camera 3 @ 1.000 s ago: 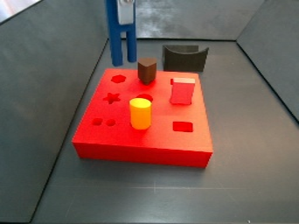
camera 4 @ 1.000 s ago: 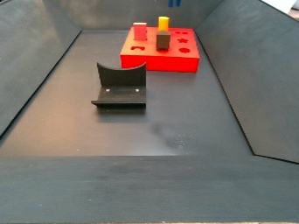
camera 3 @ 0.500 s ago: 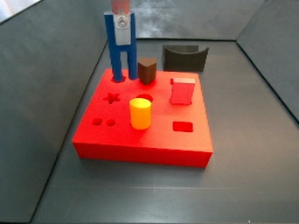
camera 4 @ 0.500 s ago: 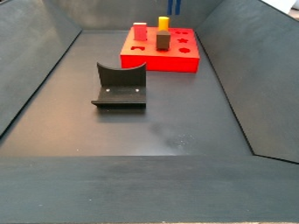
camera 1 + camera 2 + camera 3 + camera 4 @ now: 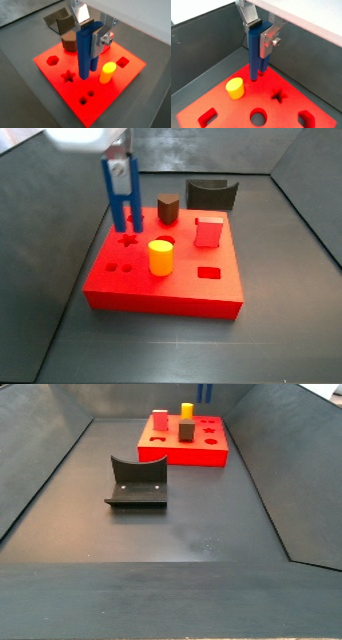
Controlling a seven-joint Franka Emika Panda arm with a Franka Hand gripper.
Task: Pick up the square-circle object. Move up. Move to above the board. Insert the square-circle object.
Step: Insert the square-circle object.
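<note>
Blue square-circle object (image 5: 85, 47) clamped in end effector (image 5: 90, 31) above board (image 5: 127, 75).

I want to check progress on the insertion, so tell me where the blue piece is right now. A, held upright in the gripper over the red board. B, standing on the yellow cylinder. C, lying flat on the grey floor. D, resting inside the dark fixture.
A: in both wrist views the gripper clamps the square-circle object upright, its lower end over the board, near the yellow cylinder.
</note>
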